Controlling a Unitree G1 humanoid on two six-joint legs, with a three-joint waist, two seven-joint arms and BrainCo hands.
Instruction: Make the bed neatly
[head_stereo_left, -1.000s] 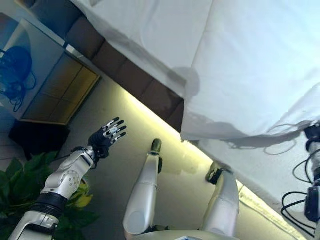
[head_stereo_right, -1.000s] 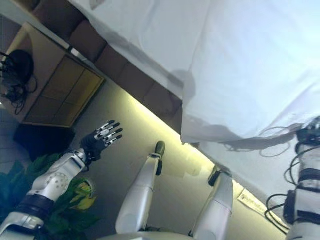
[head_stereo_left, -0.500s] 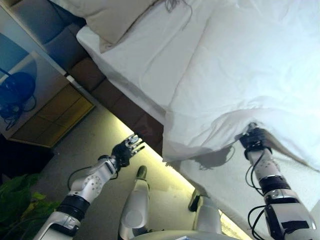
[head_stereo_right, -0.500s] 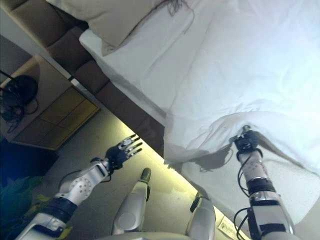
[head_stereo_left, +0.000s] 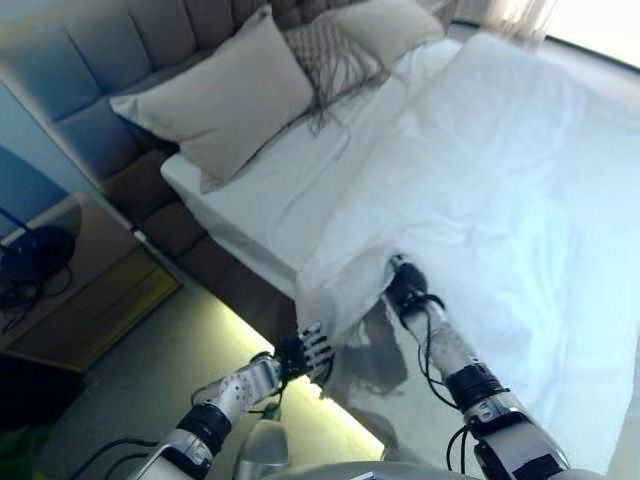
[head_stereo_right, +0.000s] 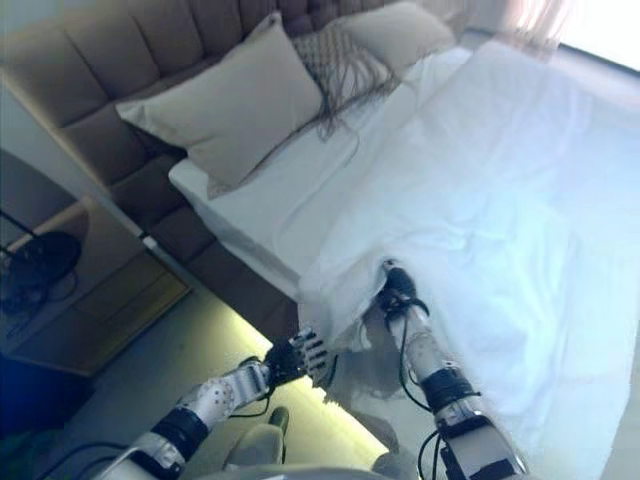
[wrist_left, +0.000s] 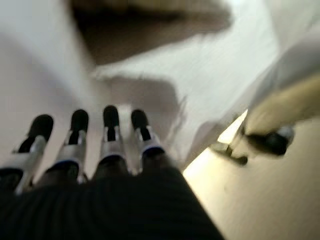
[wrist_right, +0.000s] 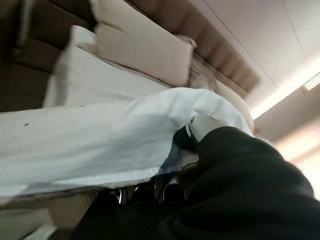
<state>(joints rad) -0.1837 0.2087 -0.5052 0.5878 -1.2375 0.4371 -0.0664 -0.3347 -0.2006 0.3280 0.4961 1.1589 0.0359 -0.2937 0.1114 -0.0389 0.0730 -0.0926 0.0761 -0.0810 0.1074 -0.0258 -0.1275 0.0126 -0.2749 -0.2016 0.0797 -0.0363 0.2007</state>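
Observation:
A white duvet (head_stereo_left: 500, 170) covers most of the bed, its near edge short of the pillows. My right hand (head_stereo_left: 405, 288) is shut on that edge and holds it raised off the white sheet (head_stereo_left: 270, 200). In the right wrist view the cloth (wrist_right: 100, 140) drapes over the hand, with the thumb (wrist_right: 201, 126) on top and the fingers underneath. My left hand (head_stereo_left: 305, 352) is open with straight fingers (wrist_left: 112, 145), low by the bed's side, just beside the duvet's hanging corner (head_stereo_left: 330, 310).
A large beige pillow (head_stereo_left: 235, 100), a fringed pillow (head_stereo_left: 335, 50) and another pillow (head_stereo_left: 385, 25) lean on the padded headboard (head_stereo_left: 100, 50). A wooden nightstand (head_stereo_left: 80, 290) with a dark object (head_stereo_left: 30, 262) stands left of the bed. A light strip glows under the bed frame.
The camera has swung up to the head of the bed. My right hand still holds the duvet edge. My left hand has come in close to the duvet's hanging corner.

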